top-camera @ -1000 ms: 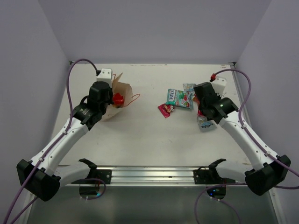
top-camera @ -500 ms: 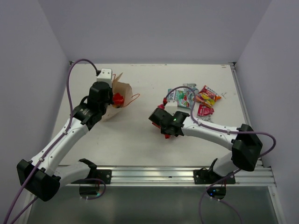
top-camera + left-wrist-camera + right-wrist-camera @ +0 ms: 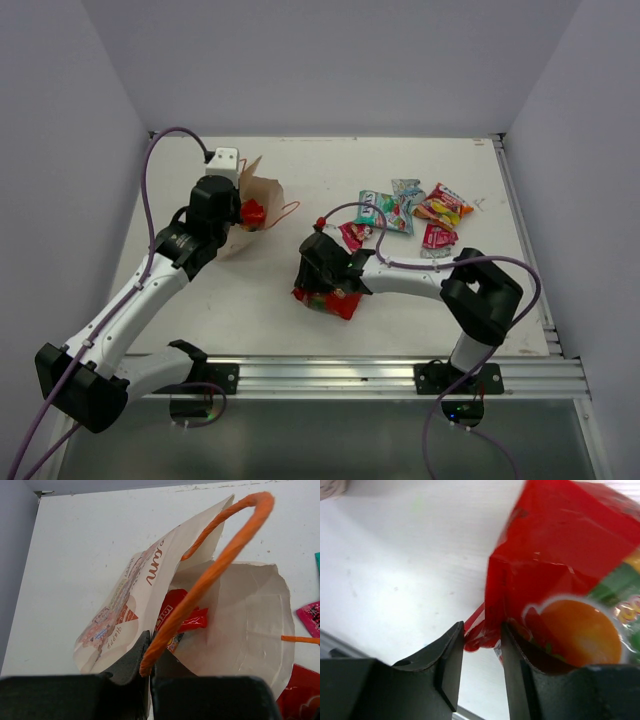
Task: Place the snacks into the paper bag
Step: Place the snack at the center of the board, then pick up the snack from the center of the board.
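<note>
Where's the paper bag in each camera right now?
Top external: left of centre, paper bag at the left gripper.
Left wrist: fills the middle, mouth open, orange handle between the fingers.
Right wrist: not identifiable; large red packet at the opening right gripper fills the right half of the view.
Shared landmark: red packet inside the bag, top and left wrist.
</note>
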You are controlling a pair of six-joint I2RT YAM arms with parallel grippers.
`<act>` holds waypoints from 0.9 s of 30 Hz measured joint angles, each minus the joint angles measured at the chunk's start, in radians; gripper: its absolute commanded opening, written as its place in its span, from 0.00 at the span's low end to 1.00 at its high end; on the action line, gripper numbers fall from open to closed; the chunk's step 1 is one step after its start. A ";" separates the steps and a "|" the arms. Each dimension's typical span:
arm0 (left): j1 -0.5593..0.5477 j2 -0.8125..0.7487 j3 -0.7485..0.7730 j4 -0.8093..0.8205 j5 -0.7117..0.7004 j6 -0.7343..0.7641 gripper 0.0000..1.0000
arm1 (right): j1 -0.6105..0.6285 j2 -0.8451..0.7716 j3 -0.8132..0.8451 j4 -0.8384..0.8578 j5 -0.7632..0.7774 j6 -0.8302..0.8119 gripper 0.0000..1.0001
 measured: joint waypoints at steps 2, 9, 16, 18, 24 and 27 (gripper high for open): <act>0.000 0.000 0.000 0.000 -0.001 0.000 0.00 | 0.000 0.012 0.006 0.040 -0.039 -0.003 0.48; 0.000 0.000 -0.001 0.000 -0.005 0.000 0.00 | 0.005 -0.012 0.018 0.052 -0.079 -0.044 0.74; 0.000 0.000 -0.002 0.000 -0.006 0.000 0.00 | 0.006 -0.231 -0.073 0.036 -0.034 -0.041 0.95; 0.000 0.000 -0.002 0.000 -0.006 0.000 0.00 | 0.006 -0.302 -0.114 0.040 -0.011 -0.021 0.99; 0.000 0.000 -0.002 0.000 -0.006 0.000 0.00 | 0.006 -0.485 -0.285 0.023 0.108 0.102 0.98; 0.000 0.000 -0.002 0.000 -0.006 0.000 0.00 | 0.006 -0.556 -0.386 -0.014 0.166 0.198 0.99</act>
